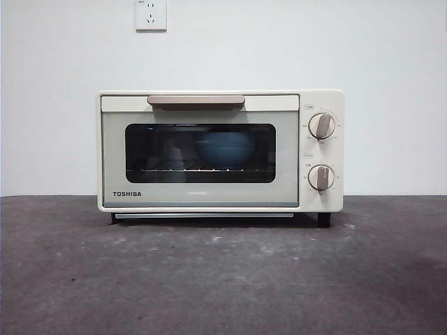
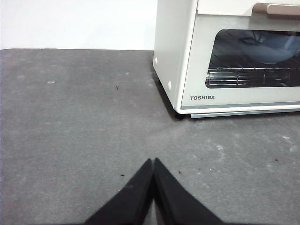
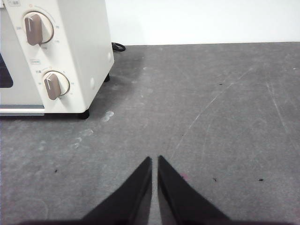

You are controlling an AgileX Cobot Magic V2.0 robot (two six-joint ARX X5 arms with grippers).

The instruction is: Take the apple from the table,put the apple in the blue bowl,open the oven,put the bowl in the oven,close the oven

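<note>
My left end effector (image 2: 153, 161) and my right end effector (image 3: 154, 159) both hang over bare desk (image 1: 223, 279), jaws pressed together, holding nothing. The oven (image 1: 220, 150) stands at the desk's far edge, door shut, the blue bowl (image 1: 223, 149) visible behind the glass; the apple I cannot make out. Little remains to fail, unless the door has not latched and sags open. The door reads "TOSHIBA".
</note>
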